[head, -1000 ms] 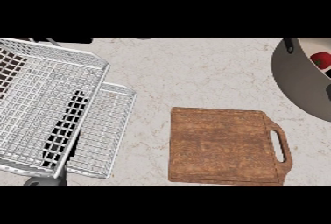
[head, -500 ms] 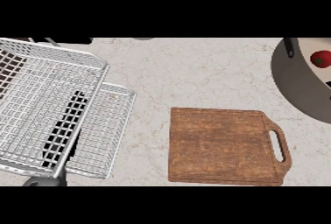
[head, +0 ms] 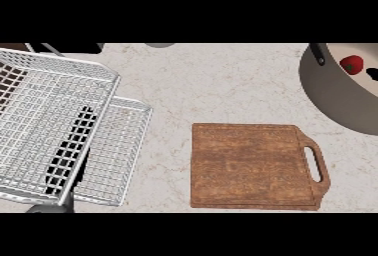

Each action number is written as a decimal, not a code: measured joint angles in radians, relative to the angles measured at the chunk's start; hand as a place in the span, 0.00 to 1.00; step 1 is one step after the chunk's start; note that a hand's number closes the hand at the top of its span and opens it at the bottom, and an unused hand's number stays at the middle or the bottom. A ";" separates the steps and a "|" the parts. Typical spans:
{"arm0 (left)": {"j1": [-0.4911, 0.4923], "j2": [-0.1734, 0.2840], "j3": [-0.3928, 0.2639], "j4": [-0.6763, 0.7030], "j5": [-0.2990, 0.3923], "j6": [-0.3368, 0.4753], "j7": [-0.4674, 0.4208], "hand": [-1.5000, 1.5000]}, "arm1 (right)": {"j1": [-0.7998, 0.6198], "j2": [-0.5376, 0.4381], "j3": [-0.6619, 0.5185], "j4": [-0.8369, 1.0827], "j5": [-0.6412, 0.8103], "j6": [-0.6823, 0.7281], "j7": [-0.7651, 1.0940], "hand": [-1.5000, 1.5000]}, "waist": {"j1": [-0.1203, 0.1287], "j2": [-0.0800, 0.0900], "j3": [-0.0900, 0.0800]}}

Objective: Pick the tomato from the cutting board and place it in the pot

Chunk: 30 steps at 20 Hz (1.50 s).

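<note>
1. Lower edge, left: a grey shape [head: 50,208] shows under the wire rack [head: 52,120]. I cannot tell what it is, so I do not count it as my left hand, which shows nowhere.
2. Lower centre: the cutting board [head: 251,165] lies flat on the counter [head: 221,85], with its handle slot [head: 316,164] toward the right of the frame. Its top carries nothing, so I judge the pick finished.
3. Left half: the rack stands well apart from the board and plays no part in this step.
4. Upper right: the pot [head: 332,95] is cut off by the frame's right edge, with a black handle stub [head: 318,54] on its rim at the upper left.
5. Location of the task's thing: the tomato [head: 351,63] sits inside the pot, on the pale floor near the left wall.
6. Just beside the tomato, at the right edge, is a small dark shape [head: 373,74]. It may be part of my right hand. Whether that hand is released, clenched or grasping cannot be told from this view.
7. Judgement: placement looks complete and only the retreat is left.
8. To do it well, I would confirm that nothing grips the tomato, rise straight up until clear of the rim, and only then move sideways.
9. Risk: brushing the wall could shift the pot, and brushing the tomato could roll it.
</note>
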 measured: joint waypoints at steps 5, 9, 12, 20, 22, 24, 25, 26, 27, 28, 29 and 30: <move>0.006 0.001 0.003 -0.007 0.000 0.000 0.006 0.50 | 0.054 0.004 -0.090 -0.062 -0.160 -0.035 -0.171 0.00 | -0.006 -0.002 -0.003; 0.010 0.003 0.005 -0.013 -0.002 0.003 0.012 0.50 | 0.110 0.001 -0.143 -0.102 -0.270 -0.030 -0.309 0.00 | -0.010 -0.003 -0.007; 0.014 0.005 0.007 -0.016 -0.003 0.007 0.019 0.50 | 0.151 0.017 -0.174 -0.140 -0.352 -0.013 -0.409 0.00 | -0.015 -0.008 -0.011; 0.022 0.009 0.010 -0.022 -0.005 0.012 0.027 0.50 | 0.259 0.007 -0.225 -0.194 -0.509 0.072 -0.575 0.00 | -0.025 -0.017 -0.019; 0.023 0.010 0.010 -0.024 -0.004 0.010 0.032 0.50 | 0.283 -0.001 -0.231 -0.200 -0.532 0.084 -0.595 0.00 | -0.026 -0.017 -0.020; 0.025 0.010 0.011 -0.026 -0.005 0.013 0.038 0.50 | 0.310 -0.005 -0.242 -0.209 -0.555 0.089 -0.618 0.00 | -0.028 -0.017 -0.021; 0.025 0.011 0.011 -0.026 -0.004 0.012 0.039 0.50 | 0.323 -0.006 -0.256 -0.215 -0.578 0.095 -0.643 0.00 | -0.028 -0.017 -0.021; 0.027 0.010 0.012 -0.027 -0.004 0.011 0.039 0.50 | 0.336 -0.008 -0.268 -0.221 -0.597 0.099 -0.658 0.00 | -0.029 -0.016 -0.020; 0.027 0.010 0.013 -0.028 -0.003 0.011 0.036 0.50 | 0.350 -0.002 -0.278 -0.229 -0.612 0.092 -0.675 0.00 | -0.030 -0.016 -0.020; 0.028 0.009 0.013 -0.027 -0.002 0.010 0.036 0.50 | 0.361 -0.006 -0.288 -0.233 -0.625 0.088 -0.686 0.00 | -0.030 -0.015 -0.018; 0.029 0.009 0.014 -0.027 -0.001 0.009 0.036 0.50 | 0.376 -0.008 -0.295 -0.241 -0.639 0.092 -0.695 0.00 | -0.031 -0.015 -0.016; 0.030 0.007 0.016 -0.026 -0.001 0.010 0.036 0.50 | 0.386 -0.003 -0.302 -0.249 -0.653 0.093 -0.705 0.00 | -0.032 -0.014 -0.015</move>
